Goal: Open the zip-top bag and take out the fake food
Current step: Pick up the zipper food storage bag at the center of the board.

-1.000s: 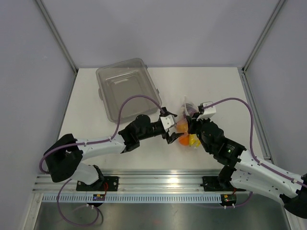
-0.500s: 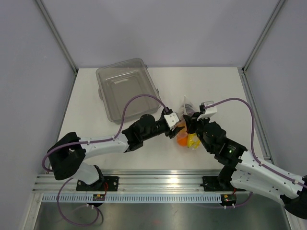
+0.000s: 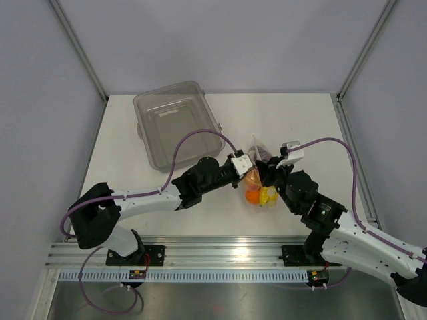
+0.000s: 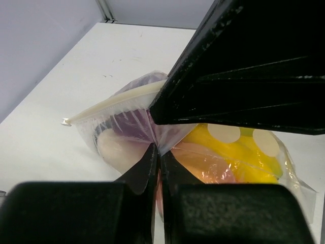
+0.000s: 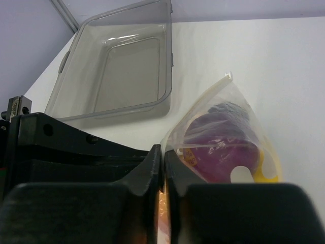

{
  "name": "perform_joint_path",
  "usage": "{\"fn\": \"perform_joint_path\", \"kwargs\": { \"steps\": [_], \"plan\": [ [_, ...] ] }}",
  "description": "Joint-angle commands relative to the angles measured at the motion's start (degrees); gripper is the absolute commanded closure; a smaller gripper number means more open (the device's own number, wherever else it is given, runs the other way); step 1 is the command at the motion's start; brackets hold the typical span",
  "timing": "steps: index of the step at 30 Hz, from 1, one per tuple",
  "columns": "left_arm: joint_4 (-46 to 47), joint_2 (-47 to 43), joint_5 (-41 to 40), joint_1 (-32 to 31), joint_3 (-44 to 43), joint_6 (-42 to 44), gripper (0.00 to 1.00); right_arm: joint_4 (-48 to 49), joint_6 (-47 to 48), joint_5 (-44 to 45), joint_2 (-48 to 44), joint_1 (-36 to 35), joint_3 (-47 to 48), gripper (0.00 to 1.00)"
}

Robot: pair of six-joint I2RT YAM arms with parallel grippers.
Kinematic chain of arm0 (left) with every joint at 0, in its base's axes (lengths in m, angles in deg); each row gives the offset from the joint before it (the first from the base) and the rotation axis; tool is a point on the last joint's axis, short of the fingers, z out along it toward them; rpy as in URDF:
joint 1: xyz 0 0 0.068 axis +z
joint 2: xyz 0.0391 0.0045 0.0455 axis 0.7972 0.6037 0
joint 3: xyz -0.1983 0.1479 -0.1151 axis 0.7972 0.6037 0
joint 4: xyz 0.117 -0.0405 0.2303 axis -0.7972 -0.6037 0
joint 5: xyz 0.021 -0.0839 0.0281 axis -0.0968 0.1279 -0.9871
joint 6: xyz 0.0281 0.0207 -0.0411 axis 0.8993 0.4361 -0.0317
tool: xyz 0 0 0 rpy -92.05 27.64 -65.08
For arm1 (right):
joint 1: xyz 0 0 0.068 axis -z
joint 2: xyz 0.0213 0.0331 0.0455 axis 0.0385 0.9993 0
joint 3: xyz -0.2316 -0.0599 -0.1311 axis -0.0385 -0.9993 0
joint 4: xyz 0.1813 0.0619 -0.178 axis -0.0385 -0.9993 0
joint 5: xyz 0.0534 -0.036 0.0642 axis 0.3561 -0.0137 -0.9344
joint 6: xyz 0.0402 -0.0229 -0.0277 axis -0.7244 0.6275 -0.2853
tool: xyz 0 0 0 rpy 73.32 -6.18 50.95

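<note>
The bag lay on the surface just right of centre, with the food in it, mostly toward its near end. The left end effector met the bag from the left and the right end effector from the right, both touching it. The tub sat behind and to the left, apart from the bag.

Clear zip-top bag w/ yellow, orange, maybe purple fake food; grey tub.

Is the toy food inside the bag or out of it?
Inside. The fake food shows through the clear film of the zip-top bag in both wrist views.
</note>
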Motion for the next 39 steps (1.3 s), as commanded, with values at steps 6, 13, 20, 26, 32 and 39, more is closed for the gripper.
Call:
{"fn": "perform_joint_path", "kwargs": {
  "steps": [6,13,20,26,32,39],
  "plan": [
    [0.9,-0.9,1.1,0.0,-0.9,4.0,1.00,4.8,-0.1,1.4,-4.5,-0.4,-0.7,0.62],
    [2.6,-3.3,5.4,0.8,3.1,8.8,1.00,5.1,-1.3,7.5,-7.8,-0.4,-2.2,0.36],
    [2.0,-4.7,7.9,0.9,3.9,10.8,1.00,4.9,-2.8,11.9,-8.4,-0.4,-2.4,0.14],
    [2.1,-7.4,9.7,0.9,4.8,11.3,1.00,1.6,-4.4,14.5,-3.3,-0.4,1.5,0.07],
    [3.2,-11.9,11.1,1.0,7.0,11.8,1.00,-1.3,-4.3,15.5,0.0,-0.5,4.7,0.06],
    [4.9,-13.9,13.5,1.1,9.6,15.3,1.00,-12.4,-8.4,15.1,4.3,-0.1,14.3,0.02]
  ]
}}
